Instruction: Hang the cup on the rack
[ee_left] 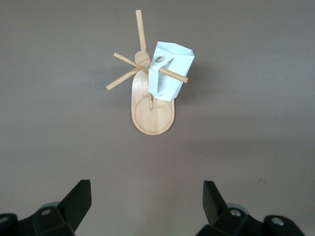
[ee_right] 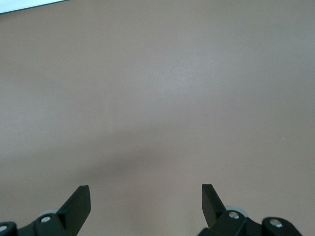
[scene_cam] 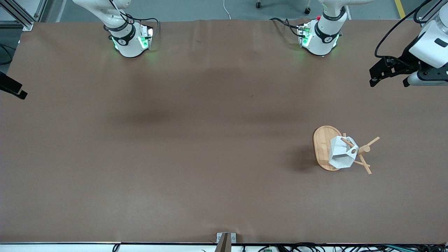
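The cup hangs on a peg of the rack at the left arm's end of the desk, peg through its handle hole, mouth tilted sideways. Both the left end effector and right end effector hover empty, fingers apart

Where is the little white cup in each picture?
Front view: the cup hangs on a peg of the rack, toward the left arm's end of the table.
Left wrist view: the cup is in the upper middle, a peg through its handle hole, above the open left gripper.
Right wrist view: the cup is not in it, only bare table.
Shared landmark: the rack's oval base.
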